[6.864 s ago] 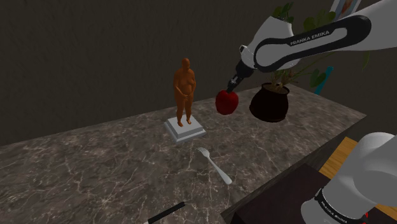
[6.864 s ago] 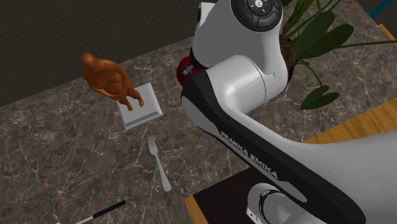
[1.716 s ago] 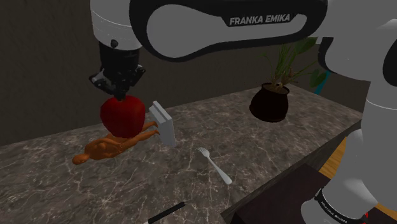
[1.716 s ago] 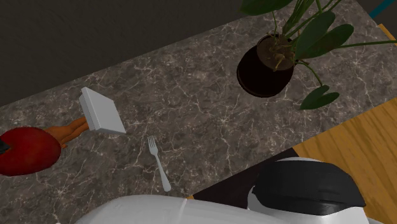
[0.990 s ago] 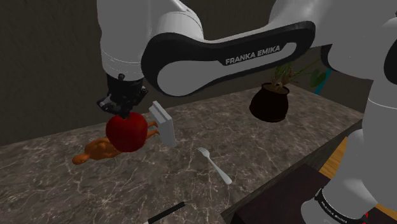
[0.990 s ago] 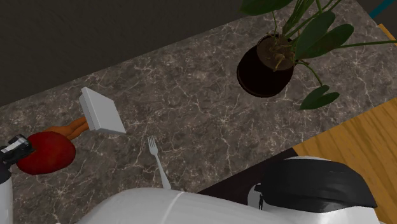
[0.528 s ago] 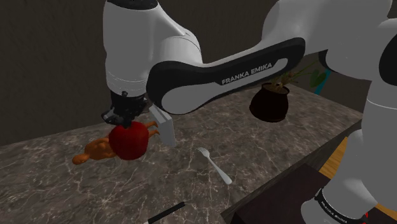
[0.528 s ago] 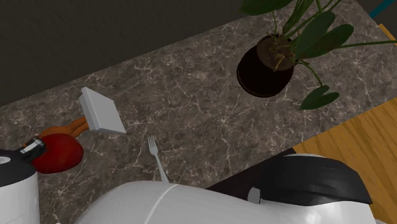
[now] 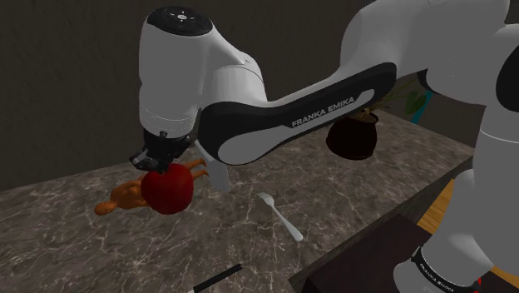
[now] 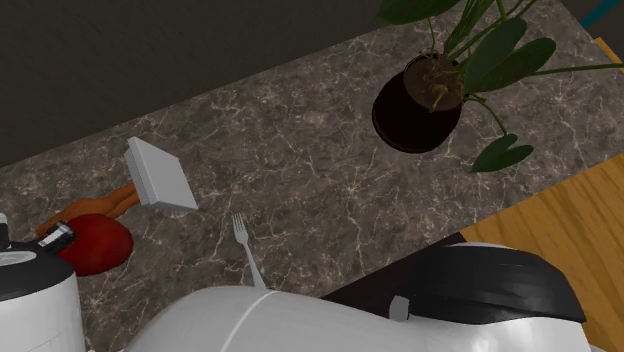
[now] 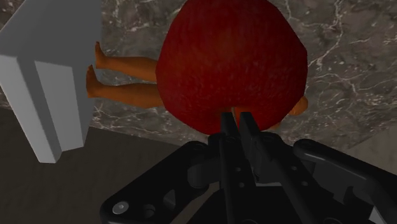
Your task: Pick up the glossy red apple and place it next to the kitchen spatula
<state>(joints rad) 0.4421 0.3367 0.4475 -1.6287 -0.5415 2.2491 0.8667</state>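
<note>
Shoulder view: the pincer hangs under the white arm, clamped on the red apple. The apple is in the air just over the counter, in front of an orange figurine lying on its side.
Wrist view: the black fingers stand almost together, biting into the apple's near side. The figurine's grey base lies just beyond.
Step in hand: transport, I judge. The apple is grasped and not yet set down.
Spatula: probably the slim black-handled utensil at the counter's near edge, though its head is cut off, so I cannot be sure. A fork lies between it and the figurine.
Next move: likely carry the apple clear of the figurine toward that utensil, lower it just beside the handle, then release.
Change: 6.9 s ago the figurine stood upright and the apple was near the plant pot. The figurine is now toppled, and the apple sits lower than a second ago.
</note>
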